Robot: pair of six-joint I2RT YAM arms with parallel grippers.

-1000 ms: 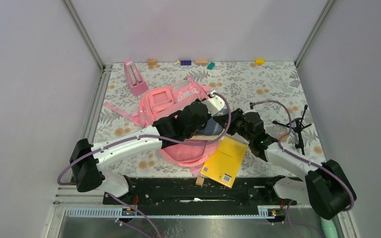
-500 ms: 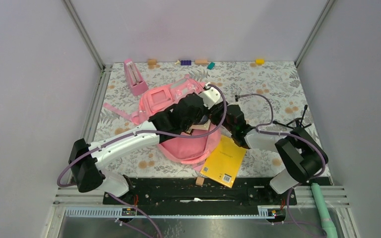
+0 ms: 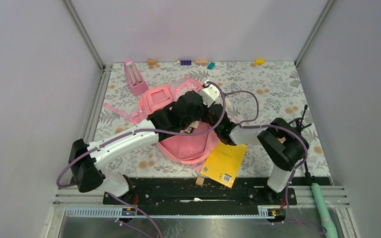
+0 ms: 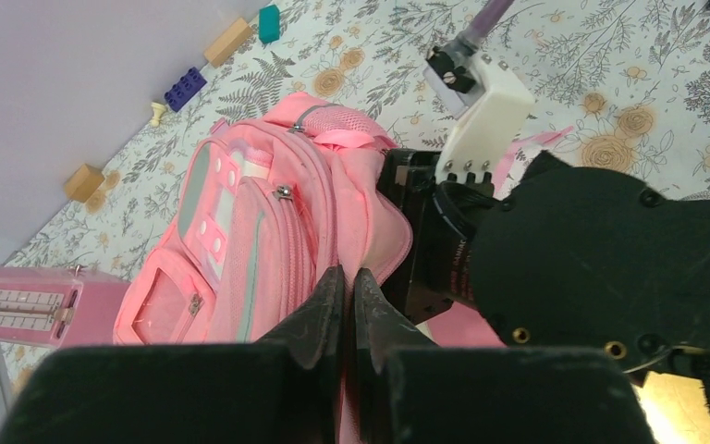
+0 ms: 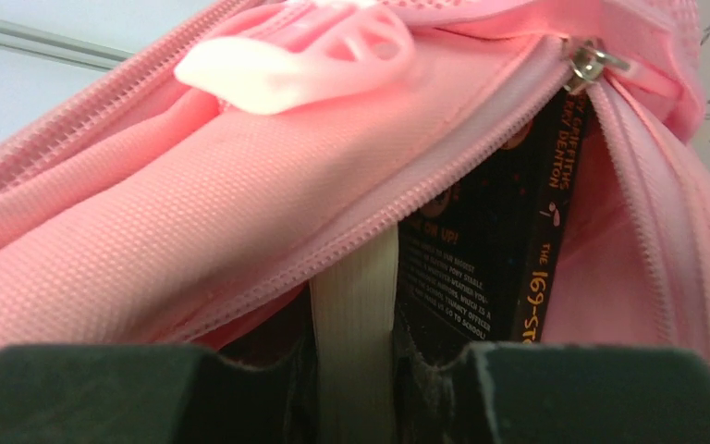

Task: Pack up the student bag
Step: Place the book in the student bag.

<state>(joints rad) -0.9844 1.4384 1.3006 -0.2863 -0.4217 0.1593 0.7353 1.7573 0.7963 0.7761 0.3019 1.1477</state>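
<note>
From above, the student bag [image 3: 186,146] lies in the middle of the flowered worktop [image 3: 278,89]. The left arm [image 3: 129,141] reaches across it from the lower left, and the right arm [image 3: 283,144] folds in from the right toward its mouth. A yellow book [image 3: 224,159] rests just right of the bag, partly over the near edge. It has small code squares on its cover, but no print there is large enough to read. In the left wrist view the left gripper [image 4: 342,287] is closed, with its tips against the pink fabric at the bag's top edge. Whether a fold is nipped between them I cannot tell. The bag's front shows zips and pale patches but no legible label. In the right wrist view the right gripper [image 5: 351,370] sits at the open zip, clamped on a pale flat strip [image 5: 351,314] that points into the bag. A dark book [image 5: 481,250] stands inside just to the right. Its spine reads "THE 169-ST…" under what looks like "GRIFFITHS" and "DENTON", and the small white text on its back cover is blurred. The step in hand looks like feeding an item into the main compartment while the other arm holds the mouth open. Next, the strip probably needs pushing deeper past the zip teeth before it is let go, and then the yellow book needs fetching.
</note>
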